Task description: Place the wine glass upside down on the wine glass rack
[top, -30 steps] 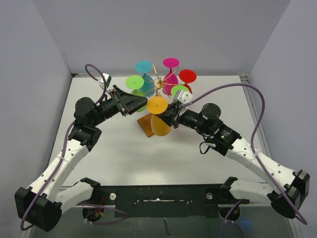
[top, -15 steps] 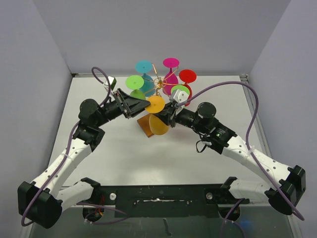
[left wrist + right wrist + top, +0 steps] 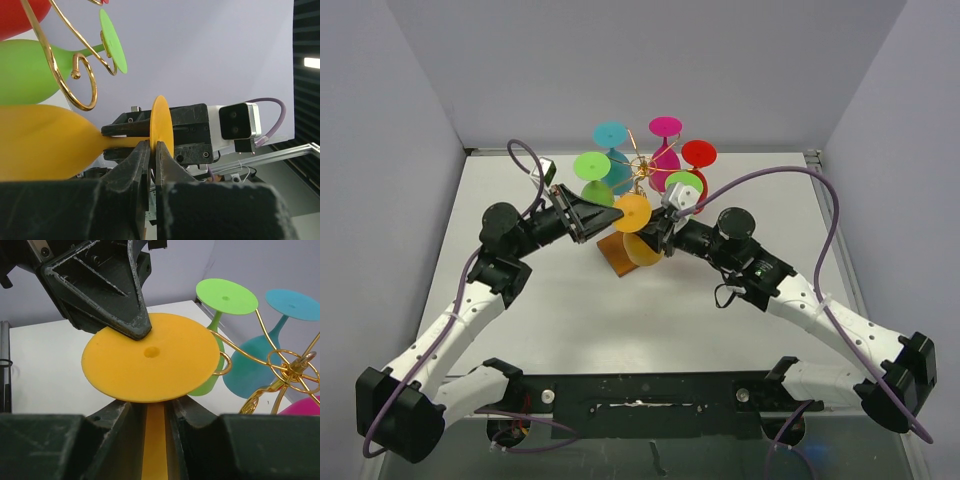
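The orange wine glass is held upside down, foot disc on top, just in front of the gold wire rack. My right gripper is shut on its stem under the foot disc. My left gripper is shut on the rim of that foot disc, coming in from the left. In the top view the left gripper and the right gripper meet at the glass. A gold scroll arm curls just above the orange bowl.
Several glasses hang upside down on the rack: light green, teal, magenta, red and another green. The rack's brown wooden base lies under the orange glass. Grey walls close in on three sides.
My left gripper has closed on the rim of the orange foot disc. The glass has shifted slightly left and toward the rack, still in the right gripper.
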Available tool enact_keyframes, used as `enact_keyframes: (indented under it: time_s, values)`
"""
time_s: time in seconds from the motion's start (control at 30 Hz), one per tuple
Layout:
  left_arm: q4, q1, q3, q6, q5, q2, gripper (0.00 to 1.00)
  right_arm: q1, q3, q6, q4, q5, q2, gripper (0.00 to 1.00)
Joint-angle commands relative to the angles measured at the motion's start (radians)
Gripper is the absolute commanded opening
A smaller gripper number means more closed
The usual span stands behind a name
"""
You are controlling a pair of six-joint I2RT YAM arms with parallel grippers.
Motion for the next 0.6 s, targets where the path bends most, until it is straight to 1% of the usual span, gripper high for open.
enact_keyframes:
  time_s: [0.0, 0.13, 0.2, 0.3, 0.47, 0.57]
  values:
    - [0.051, -0.006, -0.004, 0.026, -0.008, -0.029, 0.0, 0.015, -0.026, 0.007, 0.128, -0.006, -0.038, 0.22]
    - [-0.038, -0.012, 0.001, 0.035, -0.118, -0.07, 0.0, 0.019, -0.059, 0.008, 0.133, 0.009, -0.075, 0.3]
    - [-0.093, -0.017, 0.015, 0.072, -0.162, -0.099, 0.0, 0.019, -0.071, 0.012, 0.128, 0.018, -0.093, 0.33]
    - [-0.125, -0.021, 0.036, 0.129, -0.209, -0.124, 0.0, 0.02, -0.085, 0.02, 0.121, 0.03, -0.113, 0.37]
    - [-0.174, -0.021, 0.075, 0.124, -0.174, -0.095, 0.0, 0.019, -0.096, 0.03, 0.098, 0.037, -0.137, 0.53]
    - [-0.193, -0.021, 0.094, 0.118, -0.145, -0.07, 0.0, 0.019, -0.105, 0.027, 0.061, 0.044, -0.168, 0.56]
